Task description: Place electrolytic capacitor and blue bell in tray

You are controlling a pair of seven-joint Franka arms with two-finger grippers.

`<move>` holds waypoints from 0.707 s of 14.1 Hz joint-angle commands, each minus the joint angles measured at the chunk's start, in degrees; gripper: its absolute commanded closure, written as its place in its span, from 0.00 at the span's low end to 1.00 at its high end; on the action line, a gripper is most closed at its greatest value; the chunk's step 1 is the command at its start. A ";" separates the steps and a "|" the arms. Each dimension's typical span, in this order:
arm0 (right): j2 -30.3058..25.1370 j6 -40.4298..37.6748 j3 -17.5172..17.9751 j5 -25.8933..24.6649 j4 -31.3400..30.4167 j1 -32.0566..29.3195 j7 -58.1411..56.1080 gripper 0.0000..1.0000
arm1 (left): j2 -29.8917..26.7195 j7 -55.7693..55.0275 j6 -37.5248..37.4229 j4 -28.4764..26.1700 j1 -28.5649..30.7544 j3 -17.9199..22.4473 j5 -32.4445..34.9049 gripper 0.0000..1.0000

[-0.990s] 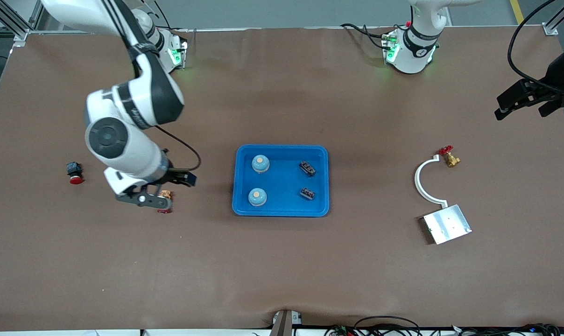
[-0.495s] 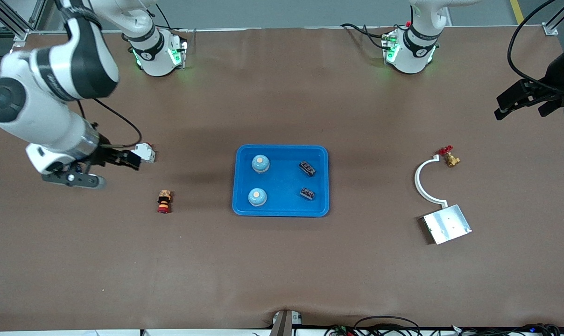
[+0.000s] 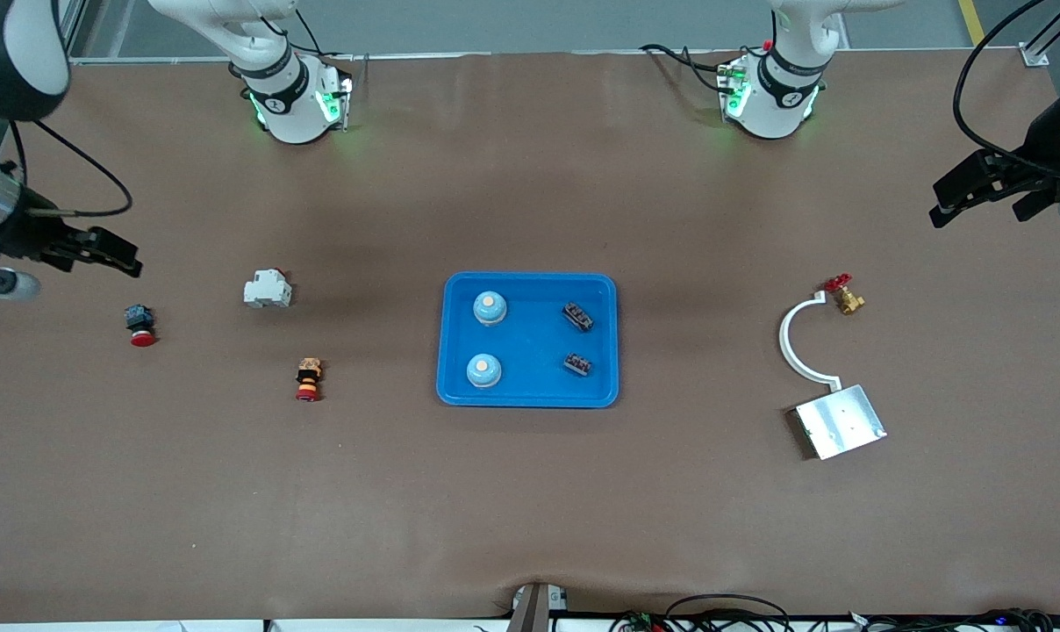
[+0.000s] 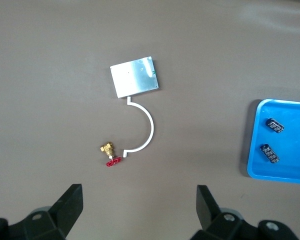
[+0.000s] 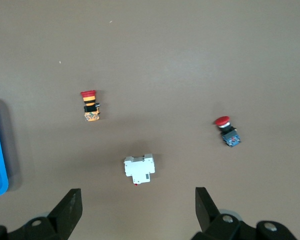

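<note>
Two bells (image 3: 487, 340), capacitors (image 3: 577, 340) in tray (image 3: 530, 395); both open pincers, left (image 3: 977, 189), right (image 3: 78, 254), well apart.

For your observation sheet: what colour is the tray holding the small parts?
Bright blue; the tray shows best in the front view.

Brown table (image 3: 530, 509) — blue tray (image 3: 460, 392), silver plate (image 3: 839, 422), white breaker (image 3: 267, 289)

text: none legible | labels: none legible | numbers: none legible | signs: none
</note>
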 commanded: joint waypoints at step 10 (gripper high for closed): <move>-11.30 -6.73 1.67 2.88 -2.31 -1.47 1.14 0.00 | -0.14 0.75 -0.35 1.25 -0.05 -0.85 0.85 0.00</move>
